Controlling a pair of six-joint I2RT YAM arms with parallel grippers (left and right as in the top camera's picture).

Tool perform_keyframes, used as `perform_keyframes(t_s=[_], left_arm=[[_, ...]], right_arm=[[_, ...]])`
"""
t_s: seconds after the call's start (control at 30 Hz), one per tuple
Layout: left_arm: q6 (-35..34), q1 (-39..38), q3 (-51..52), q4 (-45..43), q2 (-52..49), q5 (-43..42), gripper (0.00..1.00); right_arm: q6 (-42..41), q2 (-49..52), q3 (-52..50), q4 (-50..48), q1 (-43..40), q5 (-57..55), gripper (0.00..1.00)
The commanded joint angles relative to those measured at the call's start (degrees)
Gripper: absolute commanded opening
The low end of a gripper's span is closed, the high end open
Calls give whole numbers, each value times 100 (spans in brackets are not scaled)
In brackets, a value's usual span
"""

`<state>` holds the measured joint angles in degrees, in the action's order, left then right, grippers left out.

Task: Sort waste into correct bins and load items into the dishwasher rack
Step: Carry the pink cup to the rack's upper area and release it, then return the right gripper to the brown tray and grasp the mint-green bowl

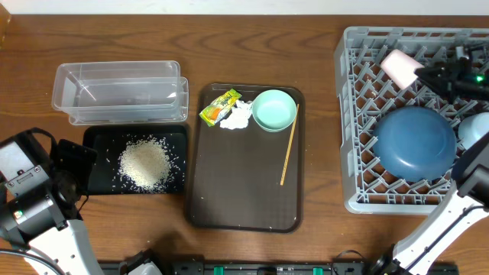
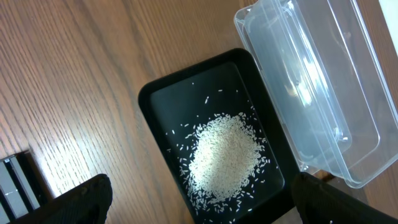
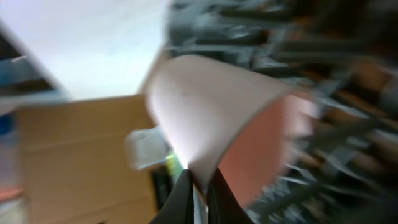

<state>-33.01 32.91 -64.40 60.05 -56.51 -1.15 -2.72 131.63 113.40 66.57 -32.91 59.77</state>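
A heap of white rice (image 1: 144,166) lies in the black tray (image 1: 101,137), also in the left wrist view (image 2: 224,158). The clear tub (image 1: 118,92) stands behind it. The yellow-green wrapper (image 1: 218,106), white tissue (image 1: 238,115), mint-green bowl (image 1: 274,110) and wooden stick (image 1: 289,153) lie on the brown serving tray (image 1: 244,198). The dark-blue bowl (image 1: 413,143) sits upside down in the grey rack (image 1: 359,114); a light-blue bowl (image 1: 475,130) shows at the right edge. My right gripper (image 3: 200,183) is shut on the pink cup's rim (image 3: 211,112), over the rack's far part (image 1: 401,67). My left gripper (image 2: 199,205) is open over the black tray's near end.
The wooden table (image 1: 252,30) runs round everything. The rack takes up the right side. The left arm's base (image 1: 30,198) stands at the front left corner.
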Motion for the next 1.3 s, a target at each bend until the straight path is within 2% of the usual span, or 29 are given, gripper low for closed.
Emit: perform_keyframes(t_s=[0.0,0.13,0.4,0.57,0.7,0.73,0.77,0.83,0.87,1.07,1.27], left_arm=[[-11,31,-120,15,2,28,95],[-11,31,-120,15,2,26,95],[-11,31,-120,15,2,28,95],[-11,31,-120,15,2,26,95],[-11,31,-120,15,2,28,95],[-11,28,-120,15,2,28,95],[-11,28,-120,15,2,28,95],[-11,31,-120,15,2,28,95],[-11,28,-120,15,2,28,95],[-11,31,-120,15,2,28,95],[-11,31,-120,15,2,26,95]], right_arm=[[-321,-221,-87,48,-175,-1620,7],[-562,-597,-87,33,-273,-1871,9],[-1099,-1716,-87,50,-201,-3335,10],[-1099,-2334,-87,7,192,-3421,10],[-1091,-2715,-87,28,881,-3423,11],[-977,-2793,-87,35,1132,-3364,21],[-745,-2848,-87,44,1377,-3239,41],[-313,-2916,-87,55,2013,-3080,89],[-219,-2920,-87,50,2354,-3091,99],[-17,-2594,-92,-173,4430,-4347,97],[-44,-1762,-92,-354,6102,-5447,79]])
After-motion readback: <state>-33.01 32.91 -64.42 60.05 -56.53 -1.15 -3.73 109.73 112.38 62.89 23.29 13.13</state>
